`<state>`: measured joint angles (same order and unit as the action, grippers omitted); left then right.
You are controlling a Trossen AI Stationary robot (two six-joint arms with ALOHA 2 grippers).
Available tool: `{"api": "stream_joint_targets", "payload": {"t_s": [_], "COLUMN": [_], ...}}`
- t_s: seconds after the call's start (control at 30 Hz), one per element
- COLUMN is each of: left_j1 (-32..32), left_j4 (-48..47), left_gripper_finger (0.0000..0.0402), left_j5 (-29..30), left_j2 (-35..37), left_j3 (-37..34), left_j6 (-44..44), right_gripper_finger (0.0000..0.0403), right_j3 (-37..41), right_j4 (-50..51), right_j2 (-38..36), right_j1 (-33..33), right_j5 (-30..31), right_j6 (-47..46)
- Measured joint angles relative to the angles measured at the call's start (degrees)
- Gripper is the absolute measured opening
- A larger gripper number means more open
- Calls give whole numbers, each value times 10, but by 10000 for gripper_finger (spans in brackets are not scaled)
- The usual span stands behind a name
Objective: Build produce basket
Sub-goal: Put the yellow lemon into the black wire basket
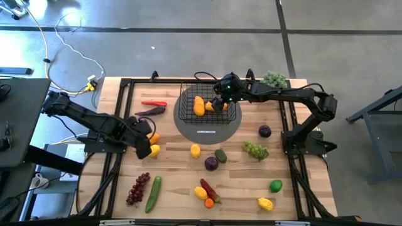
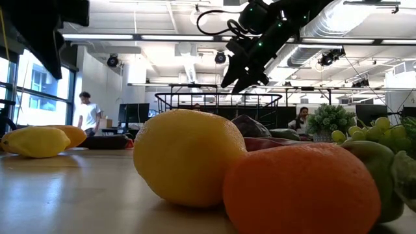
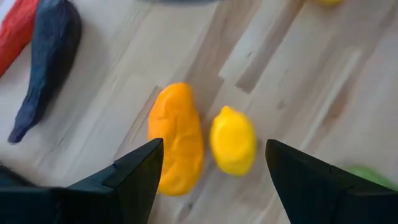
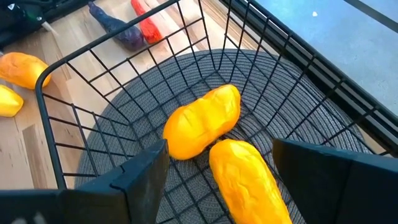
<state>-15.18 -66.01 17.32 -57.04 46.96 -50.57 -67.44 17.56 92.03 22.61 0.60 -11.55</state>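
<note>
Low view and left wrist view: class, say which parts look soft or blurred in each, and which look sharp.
Low view: the lemon and the orange fruit nearest the camera look sharp, while the basket and ceiling lights behind are no crisper. Left wrist view: the mango and the yellow lemon have smeared edges, as from motion; the wood grain is soft too.

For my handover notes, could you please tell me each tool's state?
Left tool: open, empty, above the mango.
Right tool: open, empty, over the basket.
</note>
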Motion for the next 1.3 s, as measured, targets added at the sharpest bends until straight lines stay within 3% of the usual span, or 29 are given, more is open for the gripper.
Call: {"api": "stream_joint_targets", "payload": {"t_s": [0.43, 0.77, 1.3], "left_j1": [0, 0, 0], "left_j4": [139, 189, 215], "left_gripper_finger": [271, 271, 271], "left_j5": [-64, -74, -90], "left_j2": [1, 0, -113], "left_j3": [-78, -123, -127], "left_j6": [-5, -33, -40], "right_gripper_finger": [268, 268, 268], "right_j3": [0, 0, 0], "right_j4": [0, 0, 2], "right_j2": [0, 0, 0], "right_j1": [-1, -1, -1], "right_j5": [0, 0, 0], "right_j6": [0, 0, 0]}}
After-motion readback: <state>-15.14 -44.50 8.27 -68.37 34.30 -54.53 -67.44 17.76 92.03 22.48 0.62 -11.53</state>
